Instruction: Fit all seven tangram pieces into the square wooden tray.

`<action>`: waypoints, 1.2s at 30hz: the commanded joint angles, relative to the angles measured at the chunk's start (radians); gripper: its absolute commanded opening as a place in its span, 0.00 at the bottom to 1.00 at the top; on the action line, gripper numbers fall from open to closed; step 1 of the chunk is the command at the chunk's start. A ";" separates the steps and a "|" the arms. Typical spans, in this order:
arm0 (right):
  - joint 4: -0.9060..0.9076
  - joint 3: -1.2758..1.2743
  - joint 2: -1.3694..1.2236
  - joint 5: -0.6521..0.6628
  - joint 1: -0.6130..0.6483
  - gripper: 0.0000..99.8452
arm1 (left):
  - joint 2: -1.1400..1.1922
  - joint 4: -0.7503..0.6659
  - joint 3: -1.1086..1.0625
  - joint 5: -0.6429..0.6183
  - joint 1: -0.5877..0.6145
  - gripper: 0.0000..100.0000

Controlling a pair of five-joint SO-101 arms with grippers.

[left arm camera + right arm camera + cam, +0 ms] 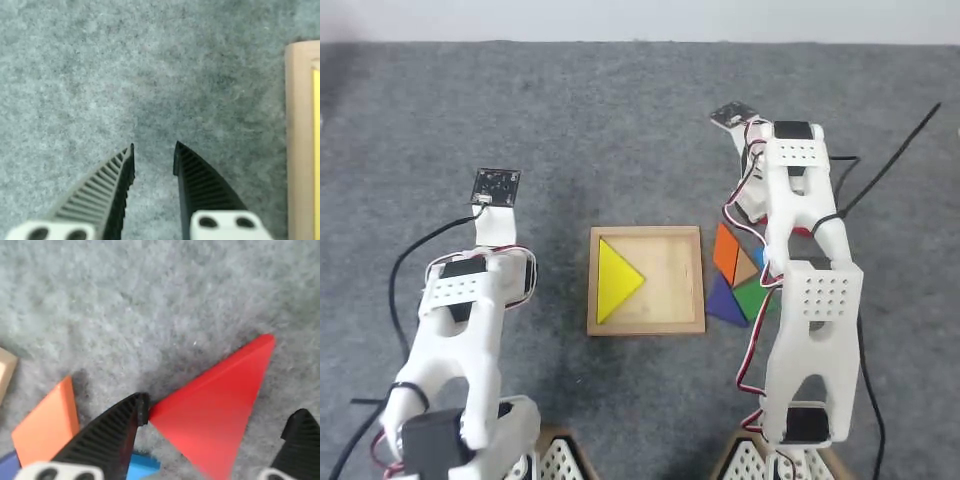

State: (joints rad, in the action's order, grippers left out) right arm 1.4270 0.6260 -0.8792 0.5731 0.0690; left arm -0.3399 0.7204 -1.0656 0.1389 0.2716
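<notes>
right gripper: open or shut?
Open. Right gripper straddles the red triangle, fingers spread wide on either side; one tip at its corner.

Left arm (455, 340), left of tray (645, 233), and right arm (810, 340), right of tray: white shells, perforated hole grids (460, 288), black servos (793, 131). Cables (408, 258): black; red-white bundle on right arm. Fingers (200, 182): dark, ribbed, white screw-holed bases.

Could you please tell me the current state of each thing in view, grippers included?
Left gripper: open, empty, over the carpet.
Right gripper: open around the red triangle.
Red triangle: flat on the carpet, not gripped.
Tray: holds one piece, mostly unfilled.
Yellow triangle: flat inside the tray.
Orange piece: on the carpet beside the tray.
Purple triangle: likewise outside the tray.
Green piece: likewise outside the tray.
</notes>
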 commanded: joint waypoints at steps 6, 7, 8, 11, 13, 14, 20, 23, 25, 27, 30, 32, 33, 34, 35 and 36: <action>0.022 0.017 -0.002 -0.048 -0.002 0.23 | -0.006 -0.018 0.004 0.005 -0.006 0.12; 0.016 0.017 -0.002 -0.048 -0.002 0.23 | -0.006 -0.018 0.004 0.005 -0.006 0.12; 0.010 0.017 -0.002 -0.048 -0.002 0.23 | -0.006 -0.018 0.004 0.005 -0.006 0.12; 0.005 0.017 -0.004 -0.049 -0.002 0.23 | -0.006 -0.018 0.004 0.005 -0.006 0.12; 0.008 0.017 -0.004 -0.057 -0.001 0.23 | -0.006 -0.018 0.004 0.005 -0.006 0.12; 0.013 0.017 -0.004 -0.057 -0.002 0.23 | -0.006 -0.018 0.004 0.005 -0.006 0.12; 0.050 0.020 0.010 -0.057 -0.002 0.23 | -0.006 -0.018 0.004 0.005 -0.006 0.12; 0.067 0.021 0.033 -0.057 -0.002 0.23 | -0.006 -0.018 0.004 0.005 -0.006 0.12; 0.084 0.021 0.058 -0.057 -0.001 0.23 | -0.006 -0.018 0.004 0.005 -0.006 0.12; 0.097 0.021 0.088 -0.057 -0.001 0.23 | -0.006 -0.018 0.004 0.005 -0.006 0.12; 0.124 0.021 0.133 -0.055 0.005 0.23 | -0.006 -0.018 0.004 0.005 -0.006 0.12; 0.137 0.021 0.160 -0.051 0.008 0.23 | -0.006 -0.018 0.004 0.005 -0.006 0.12; 0.143 0.021 0.173 -0.049 0.012 0.23 | -0.006 -0.018 0.004 0.005 -0.006 0.12; 0.145 0.021 0.185 -0.048 0.018 0.23 | -0.006 -0.018 0.004 0.005 -0.006 0.12; 0.148 0.021 0.197 -0.048 0.022 0.23 | -0.006 -0.018 0.004 0.005 -0.006 0.12; 0.151 0.021 0.209 -0.046 0.025 0.23 | -0.006 -0.018 0.004 0.005 -0.006 0.12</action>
State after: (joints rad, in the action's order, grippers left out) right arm 1.5543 0.6245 -0.7902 0.5271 0.0675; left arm -0.3399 0.7204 -1.0656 0.1389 0.2716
